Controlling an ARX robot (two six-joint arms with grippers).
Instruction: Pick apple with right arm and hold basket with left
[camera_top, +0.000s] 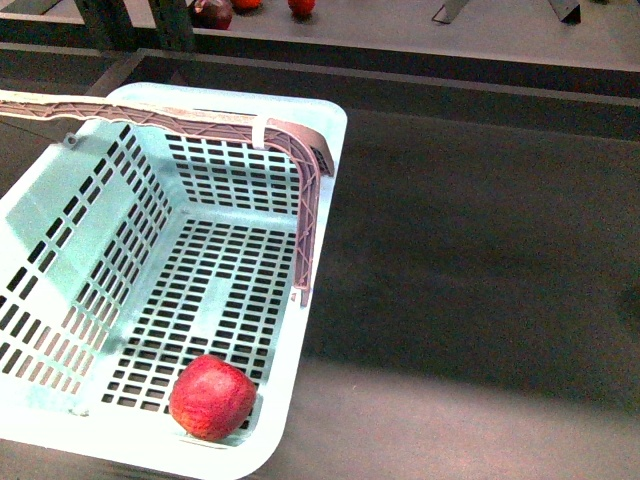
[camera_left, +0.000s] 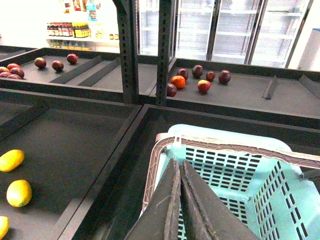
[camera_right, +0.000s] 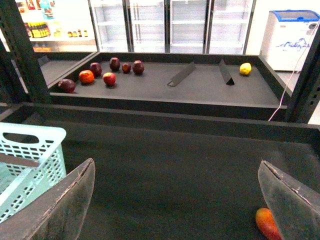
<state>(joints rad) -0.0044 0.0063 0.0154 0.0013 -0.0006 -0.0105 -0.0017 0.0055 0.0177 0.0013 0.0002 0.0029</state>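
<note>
The pale mint-blue basket (camera_top: 60, 230) stands on the dark shelf at the left, its brown-grey handle (camera_top: 300, 150) swung across the top. The red apple (camera_top: 212, 397) lies on the basket floor in the near corner. My left gripper (camera_left: 179, 162) is shut and empty, with the basket (camera_left: 240, 170) below it; it is out of the front view. My right gripper (camera_right: 176, 162) is open wide and empty over the bare shelf to the right of the basket (camera_right: 30, 150). The apple does not show in either wrist view.
A red-orange fruit (camera_right: 267, 223) lies half hidden behind one right finger. Dark red fruits and an orange one (camera_left: 178, 81) sit on the back shelf, with slanted dividers (camera_right: 181, 74) and a yellow fruit (camera_right: 245, 68). Yellow fruits (camera_left: 19, 192) lie in the left bay. Metal uprights (camera_left: 127, 50) stand behind the basket.
</note>
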